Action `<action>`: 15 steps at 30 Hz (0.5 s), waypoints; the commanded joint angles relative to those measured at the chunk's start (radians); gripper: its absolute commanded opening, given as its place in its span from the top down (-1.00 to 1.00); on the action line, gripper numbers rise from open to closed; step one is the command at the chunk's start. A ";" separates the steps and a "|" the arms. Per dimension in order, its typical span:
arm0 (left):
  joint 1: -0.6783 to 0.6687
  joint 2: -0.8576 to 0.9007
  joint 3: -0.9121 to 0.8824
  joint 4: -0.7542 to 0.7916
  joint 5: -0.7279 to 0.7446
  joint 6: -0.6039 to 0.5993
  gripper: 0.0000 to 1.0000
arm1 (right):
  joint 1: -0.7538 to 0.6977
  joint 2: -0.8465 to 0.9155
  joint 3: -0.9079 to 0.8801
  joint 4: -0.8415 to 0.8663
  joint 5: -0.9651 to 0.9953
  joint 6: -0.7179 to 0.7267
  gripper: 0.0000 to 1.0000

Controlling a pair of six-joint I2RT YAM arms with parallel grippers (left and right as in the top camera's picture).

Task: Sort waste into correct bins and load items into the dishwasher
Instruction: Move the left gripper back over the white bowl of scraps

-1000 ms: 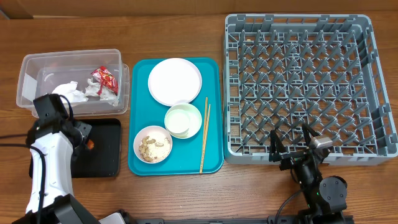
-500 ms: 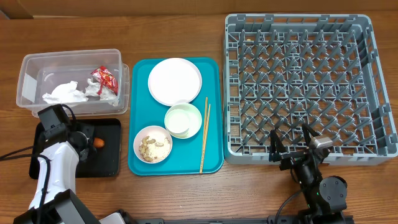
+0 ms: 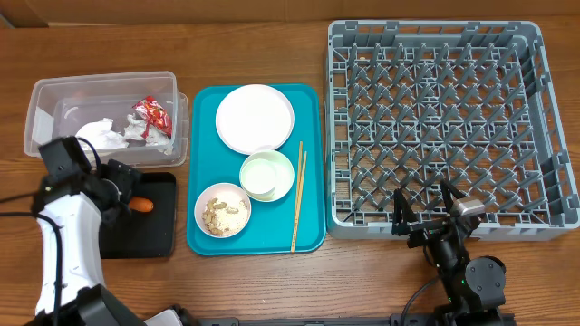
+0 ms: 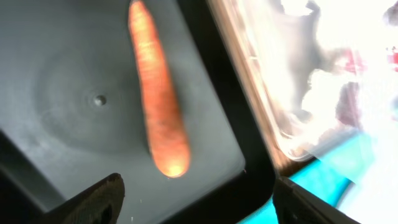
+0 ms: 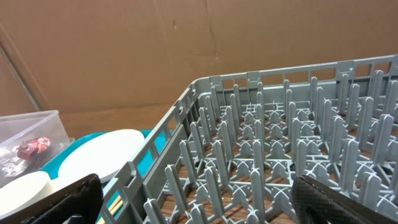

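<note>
left gripper is held wide open over the shallow black rectangular tray, and nothing is gripped between its fingers. the small orange carrot is laid flat on that tray and is not touched by the fingers. the crumpled white tissue and the crumpled red-and-silver wrapper are kept inside the clear plastic rectangular tub just beside the tray. right gripper is opened wide too, held empty by the big grey plastic dish rack.
</note>
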 commanded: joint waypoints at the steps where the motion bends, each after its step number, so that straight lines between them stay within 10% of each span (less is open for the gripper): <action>1: 0.000 -0.032 0.093 -0.056 0.058 0.108 -0.53 | -0.003 -0.011 -0.010 0.006 -0.006 -0.003 -1.00; 8: -0.047 -0.032 0.143 -0.172 0.394 0.316 -0.21 | -0.003 -0.011 -0.010 0.006 -0.006 -0.003 -1.00; 15: -0.241 -0.032 0.143 -0.249 0.386 0.362 0.05 | -0.003 -0.011 -0.010 0.006 -0.006 -0.003 -1.00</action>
